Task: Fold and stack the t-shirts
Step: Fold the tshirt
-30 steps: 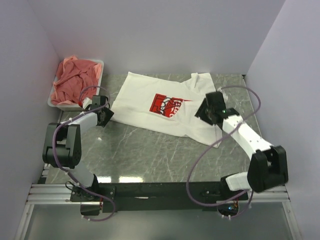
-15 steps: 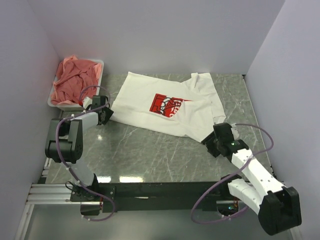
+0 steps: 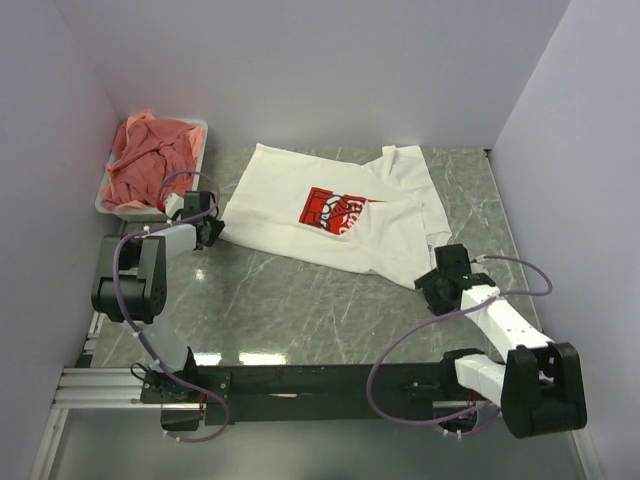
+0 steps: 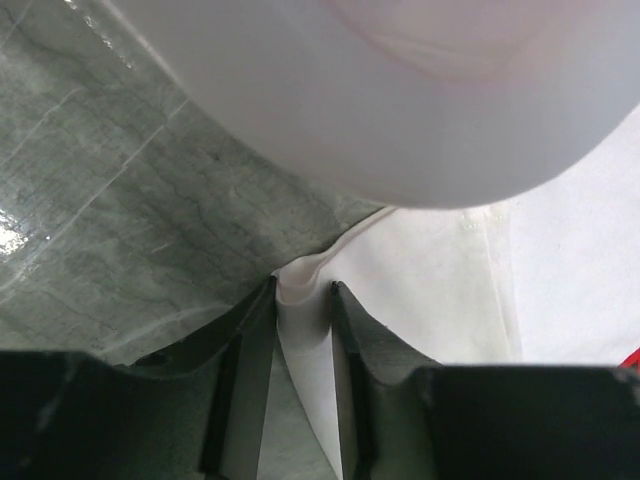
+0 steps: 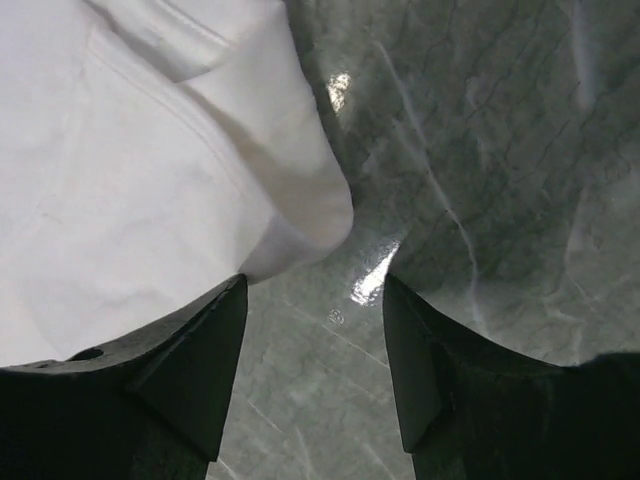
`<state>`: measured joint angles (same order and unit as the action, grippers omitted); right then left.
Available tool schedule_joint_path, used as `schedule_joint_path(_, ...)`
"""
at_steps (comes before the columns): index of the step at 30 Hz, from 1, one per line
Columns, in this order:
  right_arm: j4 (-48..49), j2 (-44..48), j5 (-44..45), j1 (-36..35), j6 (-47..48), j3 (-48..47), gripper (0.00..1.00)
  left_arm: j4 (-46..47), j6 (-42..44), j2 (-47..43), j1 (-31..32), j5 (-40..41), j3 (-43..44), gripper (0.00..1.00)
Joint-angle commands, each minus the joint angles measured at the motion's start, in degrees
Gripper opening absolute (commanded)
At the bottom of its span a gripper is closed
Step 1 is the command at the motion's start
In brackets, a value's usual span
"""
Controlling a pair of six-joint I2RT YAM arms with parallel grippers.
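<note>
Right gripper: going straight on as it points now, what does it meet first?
Probably the rounded corner of the white t-shirt, lying just ahead of the open jaws of the right gripper. Only bare table sits between them. If the wrist pitches down, table could come first; depth unclear.

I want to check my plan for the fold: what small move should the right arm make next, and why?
Probably ease the right gripper forward and toward the cloth, then close. Its jaws stand open over the bare table, with the corner of the white t-shirt just ahead, not between them. The left gripper has a fold of the shirt's edge between its jaws.
</note>
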<state>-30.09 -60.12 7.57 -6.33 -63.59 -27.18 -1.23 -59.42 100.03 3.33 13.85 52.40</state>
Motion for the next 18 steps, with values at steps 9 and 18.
schedule_joint_path(9, 6.01, -9.04, 8.25, 2.28, 6.01, -5.58, 0.36, 2.64, 0.80, 1.13, -0.70, -1.37, 0.68, 0.02)
schedule_joint_path(18, 0.82, -8.97, 3.86, 11.24, 16.56, -13.16, 0.01, -7.63, -3.07, -6.49, -0.70, 4.43, -1.51, 0.01)
